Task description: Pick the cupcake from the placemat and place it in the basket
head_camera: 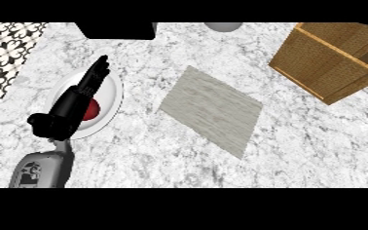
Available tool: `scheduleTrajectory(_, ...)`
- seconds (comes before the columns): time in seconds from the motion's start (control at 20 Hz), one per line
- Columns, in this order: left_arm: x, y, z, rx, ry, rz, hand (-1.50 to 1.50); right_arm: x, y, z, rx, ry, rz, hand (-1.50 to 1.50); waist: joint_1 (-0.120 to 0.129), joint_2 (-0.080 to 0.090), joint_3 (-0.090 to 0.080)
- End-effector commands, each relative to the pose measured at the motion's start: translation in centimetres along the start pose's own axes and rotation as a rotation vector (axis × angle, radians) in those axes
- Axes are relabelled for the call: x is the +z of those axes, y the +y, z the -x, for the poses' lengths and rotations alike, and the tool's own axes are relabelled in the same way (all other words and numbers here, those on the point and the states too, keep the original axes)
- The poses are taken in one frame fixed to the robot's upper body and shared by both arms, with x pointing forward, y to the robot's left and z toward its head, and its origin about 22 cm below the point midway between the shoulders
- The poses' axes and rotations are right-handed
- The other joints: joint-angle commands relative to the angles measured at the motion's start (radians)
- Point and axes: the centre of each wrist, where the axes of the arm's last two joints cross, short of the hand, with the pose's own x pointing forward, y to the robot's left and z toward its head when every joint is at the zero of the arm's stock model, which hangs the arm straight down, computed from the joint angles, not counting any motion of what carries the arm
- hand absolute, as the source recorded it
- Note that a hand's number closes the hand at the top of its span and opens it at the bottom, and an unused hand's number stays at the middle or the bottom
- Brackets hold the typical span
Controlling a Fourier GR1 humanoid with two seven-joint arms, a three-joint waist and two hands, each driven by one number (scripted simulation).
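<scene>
**Cupcake and basket, head view**

Cupcake: it cannot be made out with certainty in the head view, so neither its place, its long axis nor the way it points can be told. The grey placemat (212,109) lies flat at the middle of the marble counter (144,161), turned so that its corners point up-left and down-right.

The wicker basket (323,58) stands at the upper right, well apart from the placemat. It is seen at a slant, and its inside is not shown.

At the left lies a white plate (109,97). On it a small red round thing (91,111) shows in part, and what it is cannot be told. The left hand (72,108) lies over the plate and covers part of the red thing. Its fingers (97,73) are straight and extended, pointing up and slightly right, and curl round nothing. The grey forearm enters from the lower left edge.

Along the upper edge are a black block (115,30) and a grey round object (223,27), both cut off by the frame.
</scene>
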Motion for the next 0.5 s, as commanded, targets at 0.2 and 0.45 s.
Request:
scheduleTrajectory(0.2,1.0,0.5,1.0,0.000,0.001,0.005,0.00,-2.1,-2.1,-0.8,-0.191,0.063,0.046,-1.50,-0.017,-0.007,-0.001)
scheduleTrajectory(0.45,0.1,-0.1,1.1,0.000,0.012,-0.034,0.00,-4.3,-4.7,-0.2,-0.296,0.179,0.030,-1.50,-0.028,-0.010,-0.001)
